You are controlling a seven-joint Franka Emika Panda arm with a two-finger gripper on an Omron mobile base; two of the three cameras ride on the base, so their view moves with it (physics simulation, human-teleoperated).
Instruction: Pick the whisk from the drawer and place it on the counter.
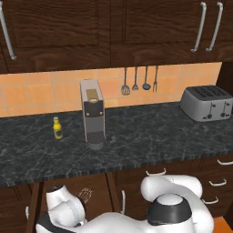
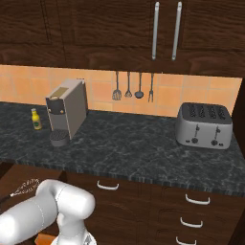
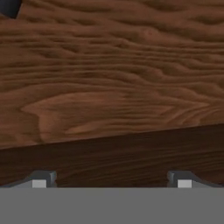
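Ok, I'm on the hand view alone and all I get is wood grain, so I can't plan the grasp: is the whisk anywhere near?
Observer: Yes. The whisk lies in the open drawer, at the lower left of the right base view.
Operator: What's on the counter above it?
Observer: A coffee machine and a small yellow bottle stand on the counter there.
Operator: Room to set it down?
Observer: Bare stone runs between the coffee machine and the toaster.

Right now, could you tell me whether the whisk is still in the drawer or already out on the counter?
Still in the drawer: the whisk lies on its dark wood floor below the counter edge, beside the arm.
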